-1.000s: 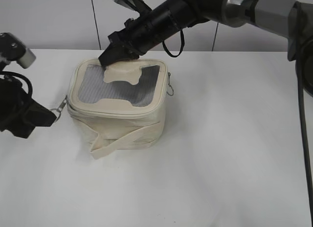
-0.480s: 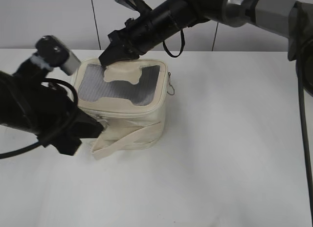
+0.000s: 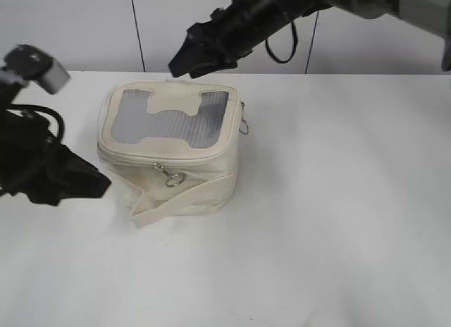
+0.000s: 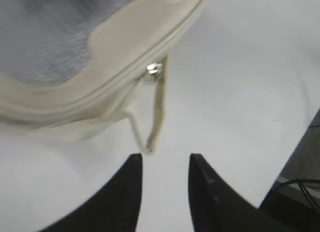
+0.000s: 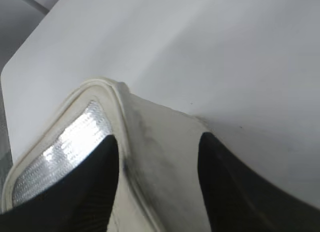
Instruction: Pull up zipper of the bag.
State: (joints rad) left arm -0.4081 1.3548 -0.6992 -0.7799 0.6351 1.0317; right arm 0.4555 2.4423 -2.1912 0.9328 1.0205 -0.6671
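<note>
The white table (image 3: 338, 221) carries the bag (image 3: 169, 154), a boxy cream fabric piece that sits left of the table's middle in the exterior view, and everything else is placed against it. The right arm (image 3: 282, 13) reaches in from the upper right and ends above the bag's rear edge, clear of the lid. The left arm (image 3: 28, 151) sits to the bag's left, low over the table and apart from the fabric. The bag's lid faces up with its grey mesh window (image 3: 169, 122) framed in cream. A flat cream strap (image 3: 180, 200) runs across the bag's front face, low down. The zipper (image 3: 165, 160) follows the lid's rim; along the front edge it looks closed, with one silver ring pull (image 3: 173, 177) hanging from the front rim and a second ring (image 3: 244, 124) dangling at the bag's right rear corner. The right gripper (image 5: 157, 192) hangs over the bag's rear corner with its two dark fingers (image 5: 75, 192) spread wide and nothing between them. The left gripper (image 4: 165, 192) points at the bag's rim from just beside it, fingers parted by a narrow gap and holding nothing, a small silver slider (image 4: 153, 68) showing on the rim ahead of them.
</note>
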